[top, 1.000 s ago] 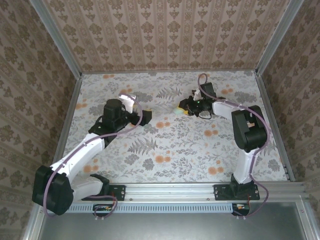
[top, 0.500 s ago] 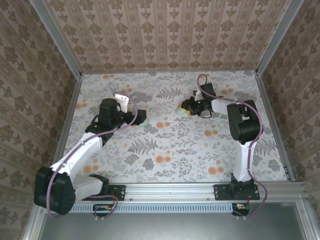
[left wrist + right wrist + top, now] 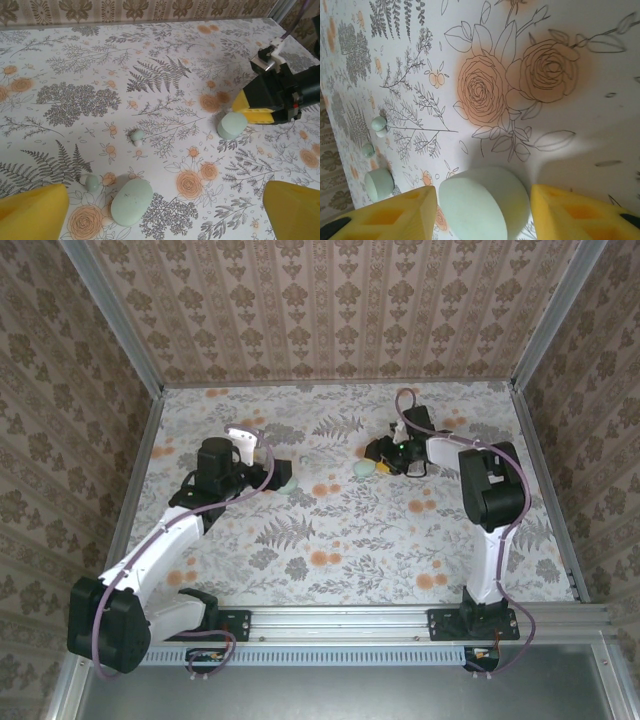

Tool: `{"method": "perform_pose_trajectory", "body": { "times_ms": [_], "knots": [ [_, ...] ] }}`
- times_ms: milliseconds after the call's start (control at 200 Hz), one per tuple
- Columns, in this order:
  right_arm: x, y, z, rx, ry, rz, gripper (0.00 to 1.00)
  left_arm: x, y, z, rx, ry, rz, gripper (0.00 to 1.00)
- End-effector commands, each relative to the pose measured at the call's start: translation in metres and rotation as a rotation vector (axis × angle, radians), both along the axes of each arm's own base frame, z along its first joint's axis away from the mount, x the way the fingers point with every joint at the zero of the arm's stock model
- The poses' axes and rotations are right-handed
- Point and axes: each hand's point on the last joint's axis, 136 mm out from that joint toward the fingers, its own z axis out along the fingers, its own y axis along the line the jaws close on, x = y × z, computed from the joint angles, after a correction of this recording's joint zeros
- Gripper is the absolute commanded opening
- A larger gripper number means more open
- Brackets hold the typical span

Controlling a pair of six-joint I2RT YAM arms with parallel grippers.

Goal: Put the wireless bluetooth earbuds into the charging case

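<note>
Two mint-green earbuds (image 3: 136,135) (image 3: 91,182) lie loose on the floral table. Beside them rests a mint-green oval charging-case piece (image 3: 131,201) (image 3: 288,485), just ahead of my left gripper (image 3: 165,200) (image 3: 281,473), which is open and touches nothing. A second rounded mint-green case piece (image 3: 485,202) (image 3: 232,125) (image 3: 365,468) sits on the table between the yellow fingers (image 3: 585,215) of my right gripper (image 3: 484,196) (image 3: 382,454). Those jaws are open, with a gap on the right side. I cannot tell which piece is base or lid.
The floral table (image 3: 340,540) is walled by patterned panels at the back and sides. From the right wrist, the earbuds (image 3: 379,123) (image 3: 368,149) and the other case piece (image 3: 379,182) lie far to the left. A metal rail (image 3: 340,620) runs along the near edge.
My right gripper has opened and let go of the rounded mint piece, which now rests on the table. The left gripper shifted slightly left and stays open.
</note>
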Motion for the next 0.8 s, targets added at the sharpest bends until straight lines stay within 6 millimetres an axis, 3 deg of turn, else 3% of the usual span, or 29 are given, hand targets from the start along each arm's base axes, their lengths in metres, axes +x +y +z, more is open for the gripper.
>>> {"method": "perform_pose_trajectory", "body": {
  "times_ms": [0,195,495,795],
  "knots": [
    [-0.006,-0.012,0.025,-0.07,-0.048,0.002,0.53,-0.009,0.001,-0.002,0.024,0.009,-0.035,1.0],
    [-0.018,-0.024,0.054,-0.129,-0.097,-0.015,0.53,-0.016,-0.002,-0.004,0.068,0.022,-0.093,1.0],
    [-0.055,-0.037,0.097,-0.157,-0.177,-0.035,0.53,-0.016,0.002,-0.043,0.266,0.153,-0.208,0.99],
    [-0.1,-0.039,0.103,-0.134,-0.177,-0.049,0.54,0.001,0.006,-0.089,0.422,0.326,-0.285,0.91]
  ]
}}
